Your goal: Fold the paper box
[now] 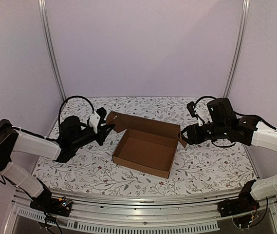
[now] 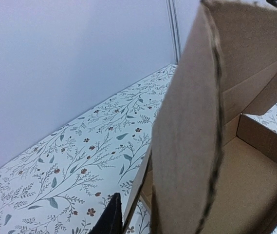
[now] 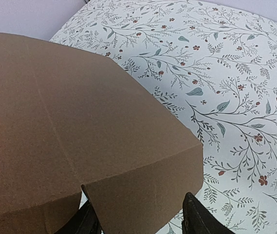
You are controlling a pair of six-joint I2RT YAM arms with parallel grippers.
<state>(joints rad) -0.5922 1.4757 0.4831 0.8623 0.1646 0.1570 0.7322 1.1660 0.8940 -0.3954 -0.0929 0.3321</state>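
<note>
Paper box [image 1: 145, 152] sits mid-worktop [image 1: 75, 170] as an open tray with its near wall up. Right gripper [image 1: 183, 135] is at the box's right end, fingers [image 3: 196, 219] spread either side of the side flap [image 3: 80, 136]; can't tell if it's actually squeezing. Left gripper [image 1: 106, 129] is at the far-left corner by the ear flap [image 2: 187, 146], and its grip is unclear too. I'd tuck both flaps inward first, keep the tray pinned, then bring the far lid [image 1: 145, 124] down.
</note>
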